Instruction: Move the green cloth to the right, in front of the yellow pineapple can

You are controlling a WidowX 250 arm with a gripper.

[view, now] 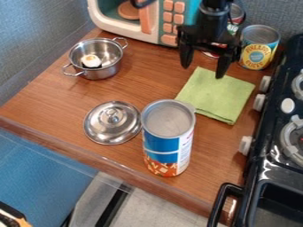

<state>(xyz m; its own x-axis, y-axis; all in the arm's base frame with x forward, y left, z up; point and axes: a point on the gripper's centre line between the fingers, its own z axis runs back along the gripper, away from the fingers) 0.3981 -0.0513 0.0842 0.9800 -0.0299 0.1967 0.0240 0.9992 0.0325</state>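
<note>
At the top, right of centre, the black gripper [204,66] hangs over the back of the counter, its two fingers spread apart with nothing between them. Nearest below it lies a folded green cloth [216,95]. A steel pot [100,71] with two handles stands at the back left, with a small white and yellow egg-like piece [91,61] inside. Its silvery lid [112,122] rests on the counter, knob up. Right beside the lid stands a tall blue, white and red canister [168,142], upright. A yellow-labelled can [258,48] is just right of the gripper.
A toy microwave [120,27] with pink buttons stands at the back. Another can [236,17] is partly hidden behind the gripper. The black stove [284,146] with white knobs borders the right side. The wooden counter's front edge [106,164] runs diagonally across the lower left.
</note>
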